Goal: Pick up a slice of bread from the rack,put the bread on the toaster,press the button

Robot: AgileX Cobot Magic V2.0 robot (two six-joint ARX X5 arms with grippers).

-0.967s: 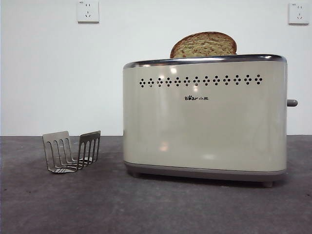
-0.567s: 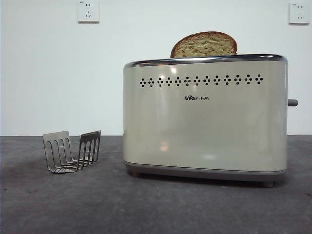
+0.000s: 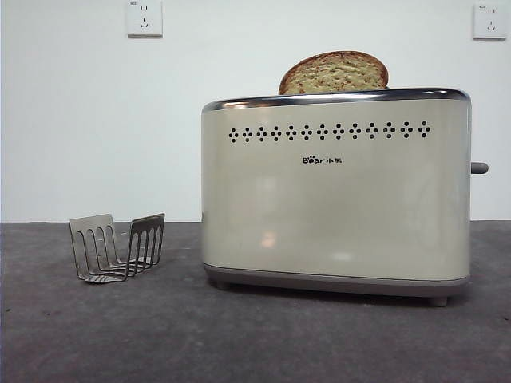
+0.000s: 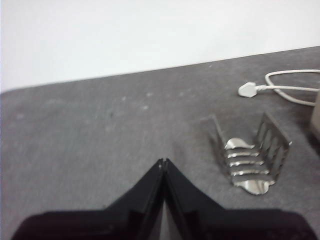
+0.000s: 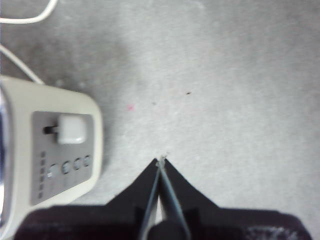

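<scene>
Bread's already in: the slice of bread [image 3: 334, 73] stands upright in the toaster [image 3: 335, 191], rounded top poking above the chrome rim, long axis running along the toaster's length. The rack [image 3: 117, 248] is empty — bare slots in both front and left wrist views — and sits well apart from the toaster on the grey table [image 3: 239, 343]. By my read, only the press is left. The button [image 3: 478, 167] sticks out sideways from the toaster's narrow end in the front view; in the right wrist view it shows as a pale block lever [image 5: 70, 129] in a vertical slot on the grey control panel, with a row of small round knobs [image 5: 70, 167] beside it. The right gripper [image 5: 161, 161] has its jaws together, tips touching, holding nothing, over bare table just beside that narrow end — so it's the nearer arm, and the lever lies off to one side of its tips, not in line with them. The move needs a sideways shift over the lever, then a push along the slot. The left gripper [image 4: 163, 162] also has its jaws closed and empty, near the rack, away from the button. A white plug and cord [image 4: 270, 89] lies on the table beyond the rack.
</scene>
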